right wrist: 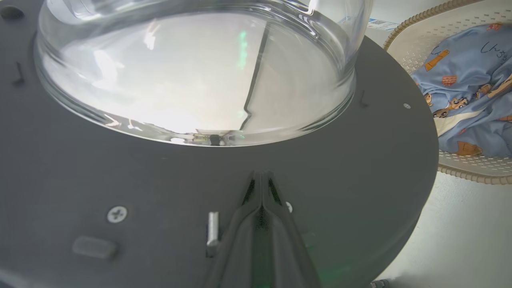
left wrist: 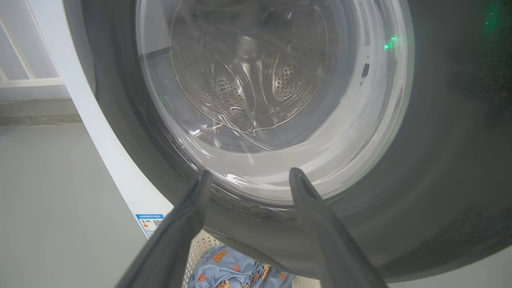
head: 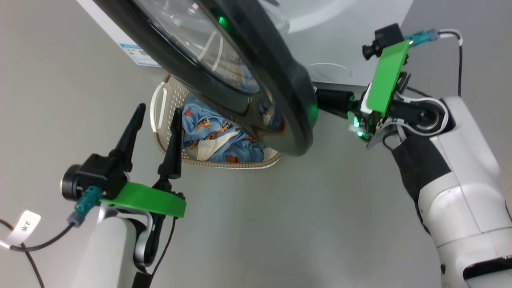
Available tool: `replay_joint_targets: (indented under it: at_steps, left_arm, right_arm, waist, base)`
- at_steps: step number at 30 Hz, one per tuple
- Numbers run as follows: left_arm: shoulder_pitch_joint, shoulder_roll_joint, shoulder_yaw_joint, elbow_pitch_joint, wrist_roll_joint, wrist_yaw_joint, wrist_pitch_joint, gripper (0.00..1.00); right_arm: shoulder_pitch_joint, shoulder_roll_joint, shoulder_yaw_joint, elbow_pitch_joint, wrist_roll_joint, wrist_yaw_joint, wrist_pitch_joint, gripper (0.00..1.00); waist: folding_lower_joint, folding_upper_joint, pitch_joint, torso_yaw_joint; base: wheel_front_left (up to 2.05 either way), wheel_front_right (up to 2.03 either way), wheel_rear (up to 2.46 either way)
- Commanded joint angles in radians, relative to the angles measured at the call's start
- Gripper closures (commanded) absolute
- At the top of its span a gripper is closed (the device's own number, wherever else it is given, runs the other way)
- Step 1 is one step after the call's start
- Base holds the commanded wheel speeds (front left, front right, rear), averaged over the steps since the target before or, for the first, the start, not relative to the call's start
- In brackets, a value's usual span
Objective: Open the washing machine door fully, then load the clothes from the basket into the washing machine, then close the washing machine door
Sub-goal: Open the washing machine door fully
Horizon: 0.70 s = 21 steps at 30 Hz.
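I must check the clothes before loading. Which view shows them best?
The right wrist view: the clothes lie unobstructed in the basket, prints sharp, though cut at the edge. In the head view the washing machine door hides part of them; the left wrist view shows a small strip.

Bright even light, glare on washing machine door (right wrist: 168, 92), soft shadows, bent edges

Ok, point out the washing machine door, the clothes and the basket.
washing machine door (head: 294, 86), head view, on its black outer rim.
clothes (head: 204, 128), head view, on the blue printed fabric.
basket (head: 224, 163), head view, on the brown woven-look rim nearest the robot.
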Motion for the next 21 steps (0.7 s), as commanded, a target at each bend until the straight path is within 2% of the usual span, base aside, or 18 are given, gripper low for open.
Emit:
replay_joint_targets:
  at_steps: [1,21]
  left_arm:
    - [0.013,0.027,0.035,-0.027,0.005,-0.003,-0.006,0.00]
    - [0.089,0.027,0.047,-0.040,0.018,-0.020,-0.006,0.00]
  right_arm:
    - [0.020,0.036,0.032,-0.037,0.029,0.002,-0.009,1.00]
    - [0.109,0.036,0.246,-0.081,0.215,0.002,-0.145,1.00]
  waist:
    - [0.0000,0.0000,-0.009,0.001]
    - [0.0000,0.0000,-0.102,0.013]
  base:
    - [0.00,0.00,0.00]
    - [0.00,0.00,0.00]
